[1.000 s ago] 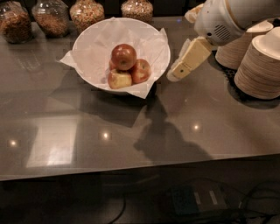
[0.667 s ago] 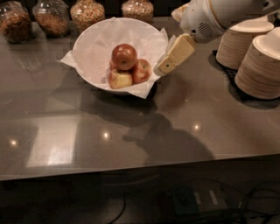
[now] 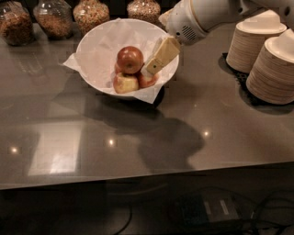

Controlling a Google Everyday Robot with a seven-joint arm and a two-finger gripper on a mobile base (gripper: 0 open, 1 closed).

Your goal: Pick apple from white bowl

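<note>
Over the right half of the white bowl (image 3: 92,42), the gripper (image 3: 148,69) is hanging tilted, its tip just beside the apple (image 3: 129,59), which is lying atop other apples (image 3: 125,84) on crinkled paper. The gripper is open. Stacked paper bowls (image 3: 272,69) are standing at the right of the dark counter (image 3: 193,124), with jars (image 3: 91,13) lining its back.
</note>
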